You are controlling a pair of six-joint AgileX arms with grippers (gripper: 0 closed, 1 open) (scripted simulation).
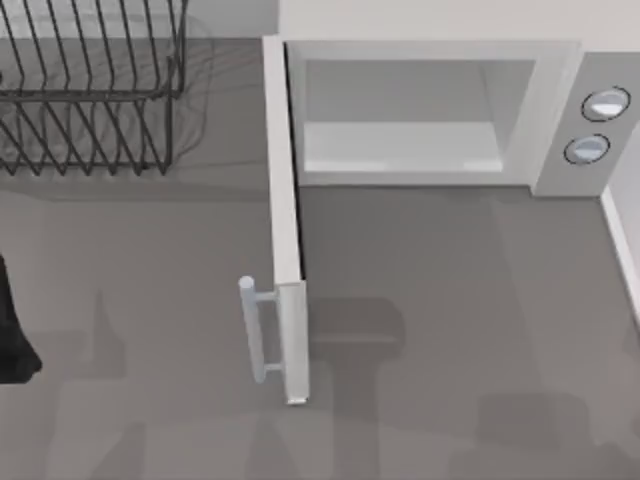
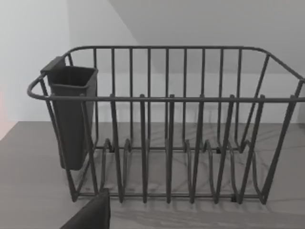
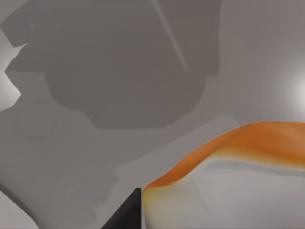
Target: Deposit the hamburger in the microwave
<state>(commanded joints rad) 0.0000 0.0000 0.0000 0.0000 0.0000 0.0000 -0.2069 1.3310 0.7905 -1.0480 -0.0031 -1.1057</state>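
Observation:
The hamburger [image 3: 224, 157], glossy orange over a pale underside, looms very close in the right wrist view. My right gripper [image 3: 200, 224] is shut on it, and one dark fingertip [image 3: 126, 214] shows at its edge. Grey table with broad shadows lies beneath it. The white microwave [image 1: 555, 120] stands at the back right in the top view. Its door [image 1: 288, 290] is swung fully open toward the front, and the pale cavity [image 1: 400, 110] is bare. My left arm [image 1: 12, 335] is parked at the table's left edge.
A black wire rack [image 1: 90, 90] stands at the back left; in the left wrist view the rack [image 2: 167, 124] carries a dark cup [image 2: 71, 114] on one end. The door's bar handle [image 1: 252, 330] juts left. Two round knobs [image 1: 597, 125] sit on the microwave's grey panel.

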